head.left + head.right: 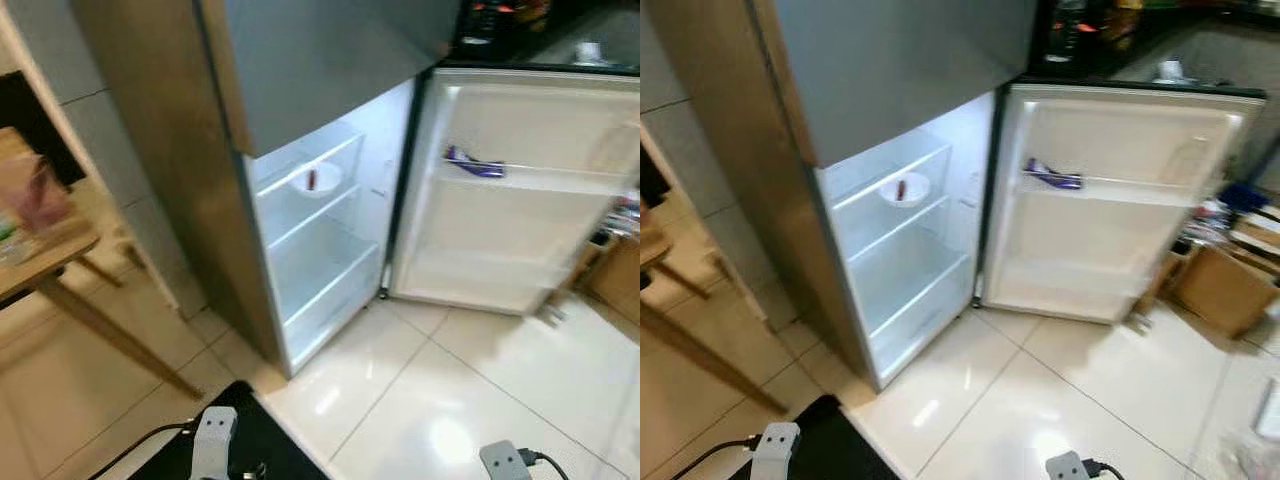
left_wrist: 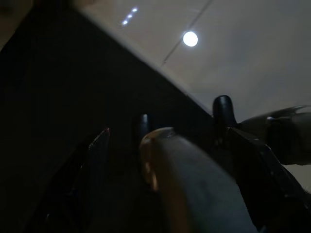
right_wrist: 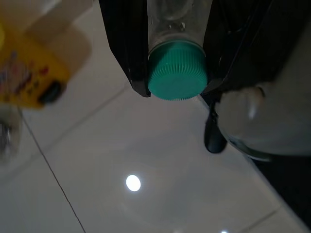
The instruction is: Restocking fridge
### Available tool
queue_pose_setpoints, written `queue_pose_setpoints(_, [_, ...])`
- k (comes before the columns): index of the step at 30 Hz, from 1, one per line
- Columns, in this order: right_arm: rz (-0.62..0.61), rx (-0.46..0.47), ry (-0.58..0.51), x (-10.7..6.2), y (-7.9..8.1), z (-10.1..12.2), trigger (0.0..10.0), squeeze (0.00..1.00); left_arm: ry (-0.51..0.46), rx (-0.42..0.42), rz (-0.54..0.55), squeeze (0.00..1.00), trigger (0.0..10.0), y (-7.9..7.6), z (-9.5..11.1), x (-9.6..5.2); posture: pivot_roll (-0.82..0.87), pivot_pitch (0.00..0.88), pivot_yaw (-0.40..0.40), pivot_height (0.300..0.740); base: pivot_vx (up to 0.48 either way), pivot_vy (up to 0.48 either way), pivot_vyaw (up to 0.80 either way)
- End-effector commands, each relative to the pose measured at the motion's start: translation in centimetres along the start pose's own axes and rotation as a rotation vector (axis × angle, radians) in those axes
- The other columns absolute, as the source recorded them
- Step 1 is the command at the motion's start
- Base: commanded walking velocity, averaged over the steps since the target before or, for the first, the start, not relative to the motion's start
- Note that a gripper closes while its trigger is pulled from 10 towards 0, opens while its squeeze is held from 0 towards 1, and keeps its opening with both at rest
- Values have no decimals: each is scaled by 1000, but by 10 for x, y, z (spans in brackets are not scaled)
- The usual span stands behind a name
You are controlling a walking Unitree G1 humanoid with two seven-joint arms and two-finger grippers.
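The fridge (image 1: 300, 200) is standing with its lower door (image 1: 520, 190) swung wide toward three o'clock, showing white shelves. A small white bowl (image 1: 315, 180) is sitting on an upper shelf, and a purple packet (image 1: 475, 163) is lying on the door rack at about two o'clock from it. A wooden table (image 1: 45, 255) is standing at nine o'clock.

The right gripper (image 3: 175, 73) is pinching a clear bottle (image 3: 177, 19) with a teal cap, its fingers pressing both sides, above the pale tiled floor (image 3: 121, 170). A yellow container (image 3: 29, 73) is lying nearby.

The left gripper (image 2: 165, 160) is holding a dark rounded object (image 2: 189, 184) between its fingers; in this shade I cannot tell how firmly.
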State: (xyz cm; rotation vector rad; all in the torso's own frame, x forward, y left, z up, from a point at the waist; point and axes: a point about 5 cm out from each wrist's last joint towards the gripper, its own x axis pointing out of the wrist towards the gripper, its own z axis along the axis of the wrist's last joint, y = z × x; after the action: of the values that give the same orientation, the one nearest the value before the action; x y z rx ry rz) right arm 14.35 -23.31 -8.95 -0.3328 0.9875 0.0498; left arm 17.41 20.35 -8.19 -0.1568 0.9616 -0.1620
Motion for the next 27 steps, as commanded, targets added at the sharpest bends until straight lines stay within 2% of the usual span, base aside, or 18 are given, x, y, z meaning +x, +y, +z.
queue_pose_setpoints(1, [2,23,38,-2,2,-9,10000,0,13,-7,0,0,10000,-2,-3,1,-75,66,5,740,0,0,-800])
queue_pose_setpoints(27, [5,35,78,-3,4,-15,10000,0,11,22,14,0,10000,-4,-4,1,-69,54,4,740,0,0,-800])
